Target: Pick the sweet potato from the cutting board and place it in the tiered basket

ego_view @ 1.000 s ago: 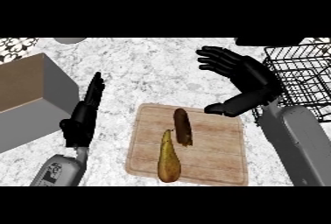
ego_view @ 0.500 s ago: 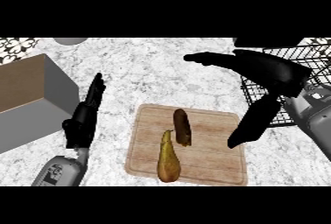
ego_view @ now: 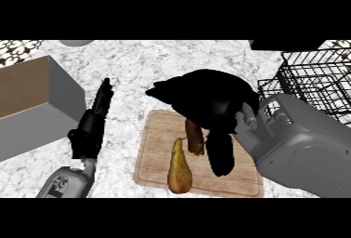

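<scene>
The counter [ego_view: 158,65] is a grey-and-white speckled stone surface. At its right edge stands the tiered basket [ego_view: 316,79], a black wire grid; nothing is visible inside it. A grey box with a brown top [ego_view: 31,104] sits at the left edge.

The cutting board [ego_view: 154,162] is pale wood with rounded corners and lies near the front edge. On it rest the sweet potato [ego_view: 195,137], dark brown and elongated, and just beside it a yellow-brown pear [ego_view: 179,168] with a narrow neck.

The right hand [ego_view: 209,100] now hangs directly over the far end of the board, having moved in from beside the basket, and covers the upper end of the sweet potato. Whether its fingers close on the sweet potato cannot be told. The left hand [ego_view: 93,123] rests left of the board, fingers straight and released, unchanged.
</scene>
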{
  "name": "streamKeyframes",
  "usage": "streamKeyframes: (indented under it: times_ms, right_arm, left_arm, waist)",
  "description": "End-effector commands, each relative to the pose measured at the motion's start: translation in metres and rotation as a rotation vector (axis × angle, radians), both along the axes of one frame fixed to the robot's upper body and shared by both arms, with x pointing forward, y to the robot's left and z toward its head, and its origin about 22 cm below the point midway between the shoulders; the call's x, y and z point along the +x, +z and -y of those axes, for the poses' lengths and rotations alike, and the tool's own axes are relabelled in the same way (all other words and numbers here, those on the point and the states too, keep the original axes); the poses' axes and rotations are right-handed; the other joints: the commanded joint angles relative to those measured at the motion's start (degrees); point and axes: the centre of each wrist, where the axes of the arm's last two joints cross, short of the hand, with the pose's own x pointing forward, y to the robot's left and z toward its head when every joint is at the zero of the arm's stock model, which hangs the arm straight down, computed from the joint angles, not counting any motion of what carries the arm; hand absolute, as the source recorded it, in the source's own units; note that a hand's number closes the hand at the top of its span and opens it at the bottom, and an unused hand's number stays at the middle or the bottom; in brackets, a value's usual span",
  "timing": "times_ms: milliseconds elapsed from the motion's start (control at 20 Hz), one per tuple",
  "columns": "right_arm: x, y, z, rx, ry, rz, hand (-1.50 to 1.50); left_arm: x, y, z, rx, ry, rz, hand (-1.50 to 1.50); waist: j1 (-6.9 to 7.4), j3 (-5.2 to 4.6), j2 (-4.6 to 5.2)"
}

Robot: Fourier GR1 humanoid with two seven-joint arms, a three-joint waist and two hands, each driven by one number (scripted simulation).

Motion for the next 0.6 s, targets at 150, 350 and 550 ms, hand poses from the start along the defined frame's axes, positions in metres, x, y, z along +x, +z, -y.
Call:
streamKeyframes:
  times_ms: [150, 350, 550]
  right_arm:
    - [-0.025, -0.019, -0.074, -0.160, -0.015, 0.025, -1.50]
    - [-0.016, -0.014, -0.082, -0.184, -0.014, 0.024, -1.50]
    - [-0.027, -0.029, -0.104, -0.265, -0.002, -0.004, -1.50]
  left_arm:
    - [0.006, 0.010, -0.011, -0.006, 0.025, 0.006, 0.00]
    - [-0.013, -0.007, -0.009, 0.005, 0.014, 0.007, 0.00]
    - [-0.007, 0.001, -0.001, -0.001, 0.006, -0.001, 0.00]
  waist:
    - [-0.70, 0.12, 0.23]
    - [-0.51, 0.14, 0.29]
    - [-0.94, 0.14, 0.19]
